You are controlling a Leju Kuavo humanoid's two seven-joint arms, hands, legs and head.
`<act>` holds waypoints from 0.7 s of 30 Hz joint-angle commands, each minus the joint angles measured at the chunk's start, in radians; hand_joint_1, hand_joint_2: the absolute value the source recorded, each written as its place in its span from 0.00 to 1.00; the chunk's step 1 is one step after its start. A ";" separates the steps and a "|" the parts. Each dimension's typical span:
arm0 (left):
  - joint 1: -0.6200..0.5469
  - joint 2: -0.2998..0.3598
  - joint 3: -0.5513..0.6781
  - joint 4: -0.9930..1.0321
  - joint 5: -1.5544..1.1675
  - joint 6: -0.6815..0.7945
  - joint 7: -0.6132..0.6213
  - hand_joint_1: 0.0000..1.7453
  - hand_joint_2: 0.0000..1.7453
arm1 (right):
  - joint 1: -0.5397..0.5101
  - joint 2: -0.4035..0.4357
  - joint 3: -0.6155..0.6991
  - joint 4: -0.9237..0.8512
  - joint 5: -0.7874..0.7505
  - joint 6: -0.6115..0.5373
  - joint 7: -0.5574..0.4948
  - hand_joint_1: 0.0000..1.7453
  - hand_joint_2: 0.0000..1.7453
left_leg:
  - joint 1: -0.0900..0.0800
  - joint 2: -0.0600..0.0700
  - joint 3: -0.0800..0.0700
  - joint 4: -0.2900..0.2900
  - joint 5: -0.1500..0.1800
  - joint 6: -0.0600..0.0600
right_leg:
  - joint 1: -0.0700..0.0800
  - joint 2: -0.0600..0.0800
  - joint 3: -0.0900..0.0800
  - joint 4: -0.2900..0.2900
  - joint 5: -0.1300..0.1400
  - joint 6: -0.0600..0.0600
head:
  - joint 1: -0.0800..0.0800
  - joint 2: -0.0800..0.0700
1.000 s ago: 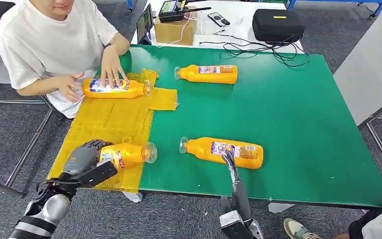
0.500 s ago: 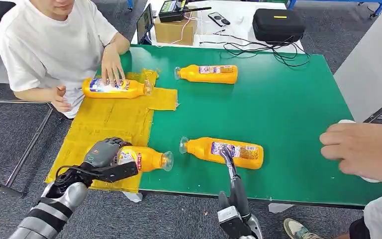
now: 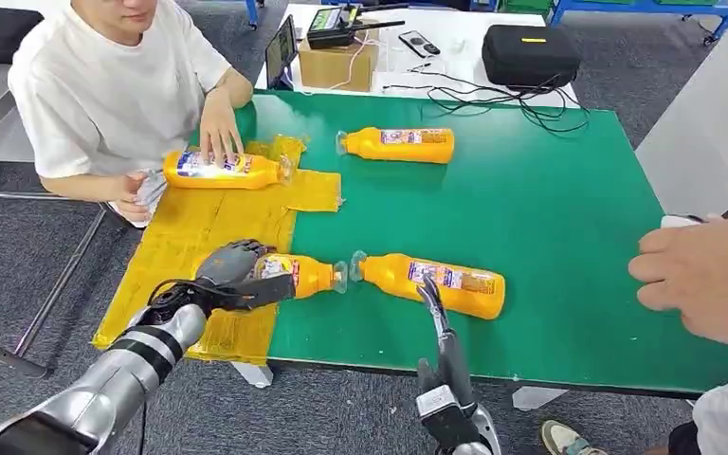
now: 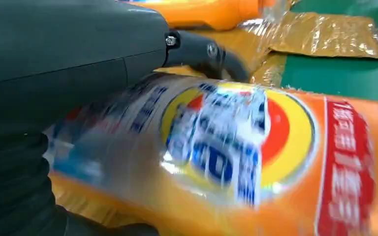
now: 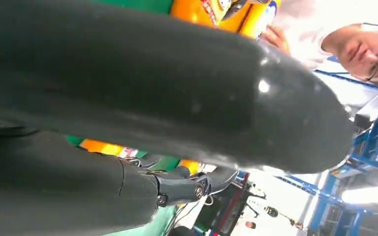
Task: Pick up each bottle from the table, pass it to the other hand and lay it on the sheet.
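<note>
My left hand (image 3: pixel 230 274) grips an orange bottle (image 3: pixel 301 275) around its base and holds it sideways over the right edge of the yellow sheet (image 3: pixel 199 227). Up close the bottle's label (image 4: pixel 246 152) lies under my left hand's fingers (image 4: pixel 69 64). Its cap nearly meets the cap of a second orange bottle (image 3: pixel 433 284) lying on the green table (image 3: pixel 550 209). My right hand (image 3: pixel 436 318) stands open at the front edge, fingers (image 5: pixel 128 98) up against that bottle's near side. A third bottle (image 3: pixel 398 144) lies at the back. A fourth bottle (image 3: pixel 220 169) lies on the sheet.
A person in a white shirt (image 3: pixel 104 95) sits at the far left with a hand (image 3: pixel 216 128) on the fourth bottle. Another person's hand (image 3: pixel 711 280) reaches in over the table's right edge. A cardboard box (image 3: pixel 336 62), cables and a black case (image 3: pixel 529 55) lie behind the table.
My left hand has carried its bottle to the right, from over the sheet to its right edge, close to the front bottle. A person's hand has come in at the right.
</note>
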 commanded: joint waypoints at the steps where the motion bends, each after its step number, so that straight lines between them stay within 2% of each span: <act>1: -0.047 -0.008 0.100 0.240 0.143 -0.204 -0.013 0.00 1.00 | -0.045 -0.004 -0.001 0.094 -0.007 -0.008 -0.005 0.00 0.00 | 0.000 0.005 0.002 -0.002 0.001 -0.001 | 0.001 0.005 0.001 -0.002 0.002 -0.003 | 0.000 0.000; 7: -0.045 0.006 0.137 0.206 0.214 -0.243 -0.045 0.00 1.00 | -0.049 -0.003 0.022 0.102 -0.003 -0.007 -0.005 0.00 0.00 | 0.000 0.006 0.006 -0.003 0.000 -0.001 | 0.001 0.005 0.005 -0.001 0.002 -0.002 | 0.000 0.000; 11: -0.029 0.012 0.144 0.128 0.280 -0.267 -0.110 0.00 1.00 | -0.043 -0.014 0.022 0.107 0.006 -0.017 -0.005 0.00 0.00 | 0.000 0.006 0.006 -0.002 0.001 -0.001 | 0.001 0.005 0.004 -0.002 0.002 -0.002 | 0.000 0.000; 16: 0.074 0.061 0.127 -0.159 0.469 -0.329 -0.147 0.00 1.00 | -0.021 -0.028 0.013 0.087 0.004 -0.028 -0.005 0.00 0.00 | 0.000 0.004 0.006 -0.002 0.000 -0.001 | 0.000 0.004 0.005 -0.001 0.001 -0.001 | 0.000 0.000; 17: 0.074 0.061 0.127 -0.159 0.469 -0.329 -0.147 0.00 1.00 | -0.021 -0.028 0.013 0.087 0.004 -0.028 -0.005 0.00 0.00 | 0.000 0.005 0.005 -0.002 0.000 -0.001 | 0.000 0.004 0.004 -0.001 0.001 -0.002 | 0.000 0.000; 21: 0.151 0.147 0.086 -0.403 0.661 -0.379 -0.131 0.00 1.00 | -0.017 -0.042 0.031 0.096 0.016 -0.051 -0.005 0.00 0.00 | 0.001 0.006 0.003 -0.001 -0.001 -0.001 | 0.001 0.005 0.002 0.000 0.001 -0.002 | 0.001 0.000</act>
